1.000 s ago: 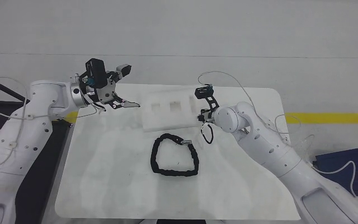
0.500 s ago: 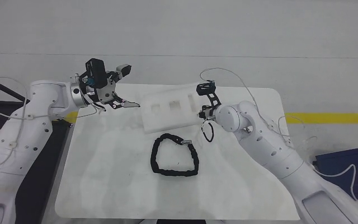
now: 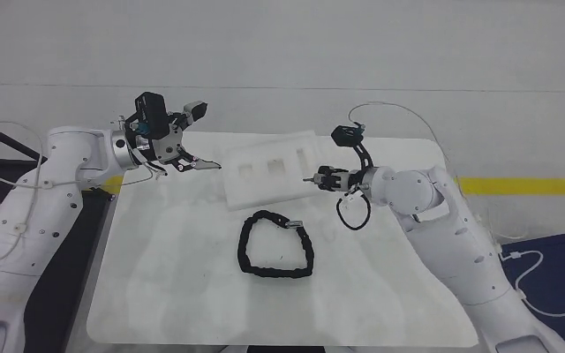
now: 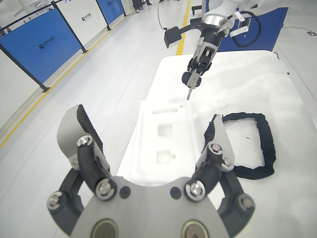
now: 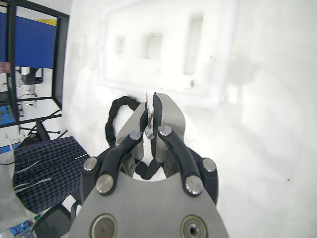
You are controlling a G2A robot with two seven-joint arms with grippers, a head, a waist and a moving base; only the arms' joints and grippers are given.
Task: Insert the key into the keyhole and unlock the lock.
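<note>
At two o'clock from the chain lock (image 3: pixel 274 270), a key (image 4: pixel 189 94) is clamped in the right gripper (image 5: pixel 149 105); the left gripper (image 3: pixel 206 137) is spread empty; insertion is judged unstarted.

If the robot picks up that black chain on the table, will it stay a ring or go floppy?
Probably floppy: the black chain lies in a bent, uneven loop on the table, so it would likely sag and dangle. It may feel heavy for its size, since it looks thick. Flat like that, it shouldn't roll.
</note>
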